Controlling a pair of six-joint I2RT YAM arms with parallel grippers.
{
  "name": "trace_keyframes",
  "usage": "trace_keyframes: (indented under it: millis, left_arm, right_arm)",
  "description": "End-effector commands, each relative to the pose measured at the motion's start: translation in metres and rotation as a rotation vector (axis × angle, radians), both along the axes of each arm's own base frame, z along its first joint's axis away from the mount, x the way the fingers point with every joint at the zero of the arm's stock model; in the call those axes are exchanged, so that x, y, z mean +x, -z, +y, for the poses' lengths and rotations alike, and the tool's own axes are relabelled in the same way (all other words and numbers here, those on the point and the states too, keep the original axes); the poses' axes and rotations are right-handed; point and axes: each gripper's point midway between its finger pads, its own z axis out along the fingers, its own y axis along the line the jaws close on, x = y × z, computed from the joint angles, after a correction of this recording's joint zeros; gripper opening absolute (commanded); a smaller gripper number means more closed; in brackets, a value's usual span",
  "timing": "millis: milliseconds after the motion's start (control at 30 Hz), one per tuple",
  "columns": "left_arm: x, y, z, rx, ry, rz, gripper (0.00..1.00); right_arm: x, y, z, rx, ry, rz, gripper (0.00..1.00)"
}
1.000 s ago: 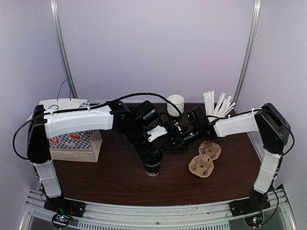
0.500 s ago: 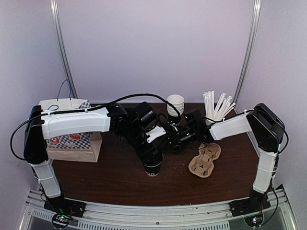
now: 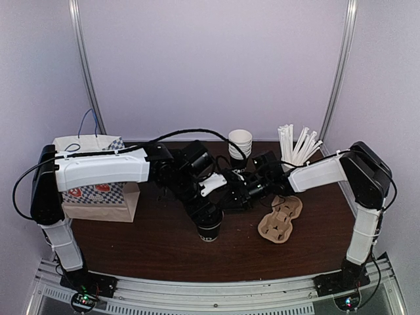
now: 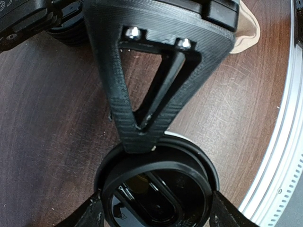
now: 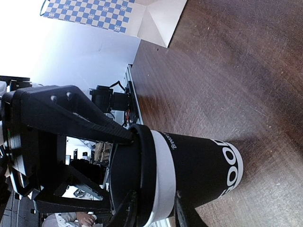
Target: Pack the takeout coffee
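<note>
The takeout coffee stands upright on the table, a little near of the middle, with the checked paper bag well off to its left and the cardboard cup carrier near it on the right. Its black sip lid is on, and the white print on its side shows in the right wrist view. The left end effector comes down on the cup from above. Its jaws are spread wide and its fingers sit at opposite sides of the lid's rim, but it is not yet grasping the cup. The right end effector reaches in from the right at lid height. Its jaws are only partly open, with one finger over the lid and the other over the cup wall just under the white band. In the left wrist view the tip of one right finger touches the far edge of the lid. Whether the right end effector actually pinches the rim I cannot tell. At the far edge of the table are a stack of white cups and a cup of white straws.
</note>
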Motion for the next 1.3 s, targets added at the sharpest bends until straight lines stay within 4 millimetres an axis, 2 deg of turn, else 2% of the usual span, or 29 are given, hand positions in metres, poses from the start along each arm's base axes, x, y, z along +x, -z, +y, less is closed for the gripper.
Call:
trace_keyframes:
  millis: [0, 167, 233, 300, 367, 467, 667, 800, 1033, 1100, 1267]
  left_arm:
    - [-0.002, 0.030, 0.009, 0.065, -0.028, 0.041, 0.73]
    - [-0.003, 0.031, 0.008, 0.056, -0.033, 0.050, 0.74]
    - [-0.004, 0.030, 0.007, 0.048, -0.028, 0.055, 0.75]
    - [-0.006, 0.027, 0.005, 0.028, -0.022, 0.058, 0.75]
    - [-0.008, 0.024, 0.002, -0.001, -0.013, 0.062, 0.76]
    - [-0.010, 0.021, -0.002, -0.037, -0.003, 0.069, 0.76]
    - [-0.009, 0.029, -0.004, -0.040, -0.012, 0.075, 0.76]
    - [-0.010, 0.028, -0.009, -0.068, -0.009, 0.076, 0.77]
    - [-0.013, 0.028, -0.017, -0.118, 0.005, 0.099, 0.78]
    - [-0.012, 0.030, -0.018, -0.126, 0.000, 0.094, 0.78]
    - [-0.011, 0.037, -0.018, -0.117, -0.004, 0.097, 0.78]
  right_arm:
    - [-0.041, 0.018, 0.002, -0.053, -0.108, 0.062, 0.25]
    - [-0.046, 0.027, 0.000, -0.091, -0.110, 0.065, 0.17]
    - [-0.047, 0.024, 0.000, -0.085, -0.117, 0.074, 0.18]
    - [-0.049, 0.015, 0.001, -0.057, -0.135, 0.085, 0.23]
    - [-0.050, 0.008, 0.002, -0.047, -0.139, 0.083, 0.35]
    - [-0.052, 0.006, -0.002, -0.062, -0.139, 0.072, 0.38]
    - [-0.060, 0.005, -0.003, -0.055, -0.149, 0.087, 0.27]
    - [-0.067, -0.001, 0.002, -0.024, -0.181, 0.098, 0.21]
    - [-0.068, -0.015, 0.012, 0.041, -0.204, 0.117, 0.22]
    - [-0.067, -0.013, 0.013, 0.031, -0.195, 0.116, 0.21]
    - [-0.062, 0.009, 0.011, -0.045, -0.166, 0.123, 0.18]
